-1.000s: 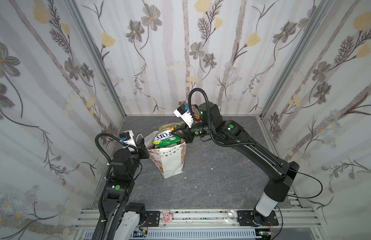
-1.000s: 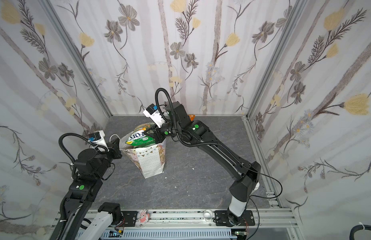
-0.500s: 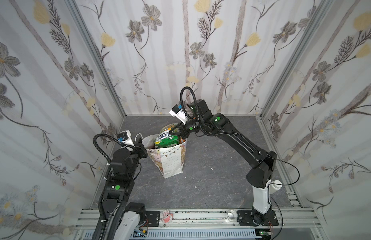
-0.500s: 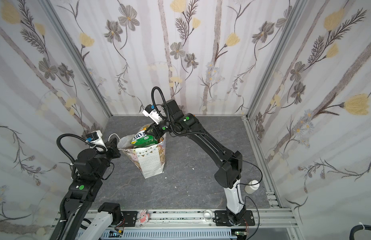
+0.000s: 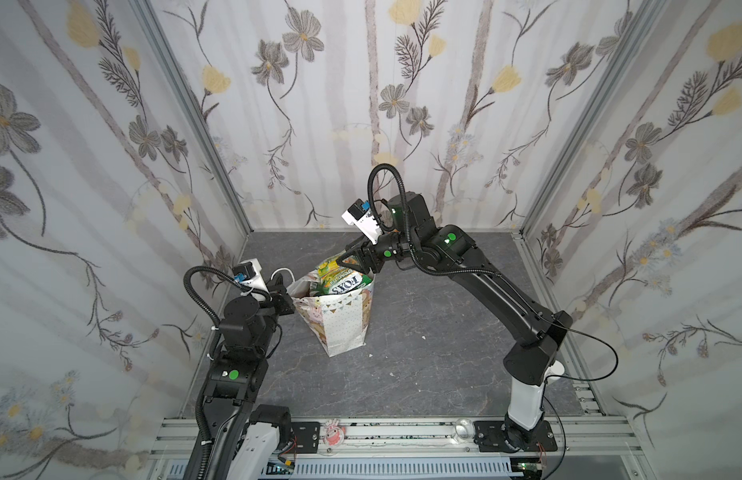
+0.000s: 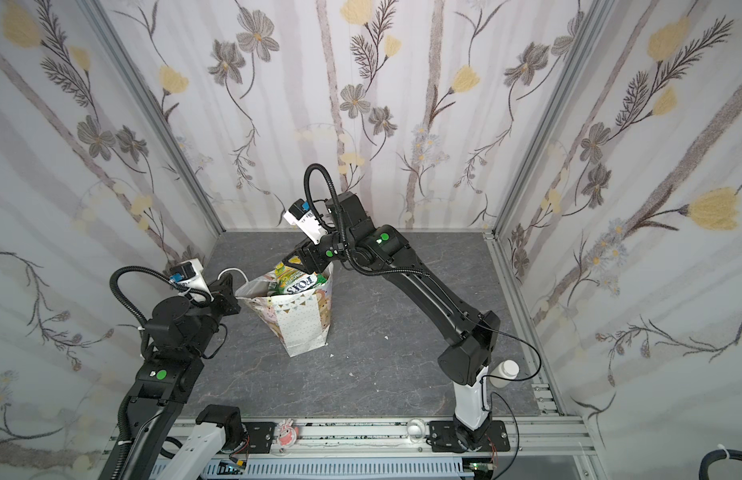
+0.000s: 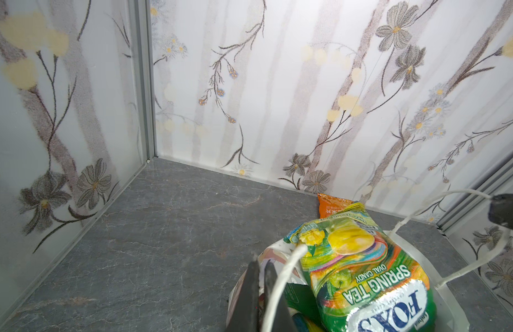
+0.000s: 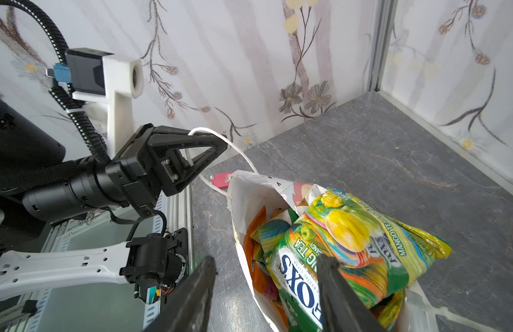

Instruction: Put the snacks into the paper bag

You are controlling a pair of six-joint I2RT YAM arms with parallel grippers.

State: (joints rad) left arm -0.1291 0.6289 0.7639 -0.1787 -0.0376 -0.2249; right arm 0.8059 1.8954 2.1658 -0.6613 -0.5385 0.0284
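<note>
The white paper bag (image 5: 340, 322) (image 6: 298, 328) stands upright mid-table, stuffed with snacks. A green-yellow FOX'S packet (image 5: 345, 283) (image 6: 301, 284) (image 8: 330, 258) lies on top and pokes above the rim. My left gripper (image 5: 293, 298) (image 6: 236, 296) (image 7: 261, 263) is shut on the bag's white cord handle (image 7: 287, 267), which loops over its fingers. My right gripper (image 5: 347, 262) (image 6: 288, 262) (image 8: 265, 267) hovers open over the bag's far rim, holding nothing. One finger is over the packets, the other outside the bag. An orange packet (image 7: 331, 205) shows behind the bag by the back wall.
Flowered walls close in the table on three sides. A small red-pink object (image 5: 332, 432) (image 6: 284, 434) sits on the front rail. A white bottle (image 6: 504, 370) stands beside the right arm's base. Bare grey table (image 5: 423, 316) lies right of the bag.
My right gripper has opened above the bag and let go of the green-yellow packet, which now rests on the pile. The right arm's elbow has swung in. The left gripper stays put.
</note>
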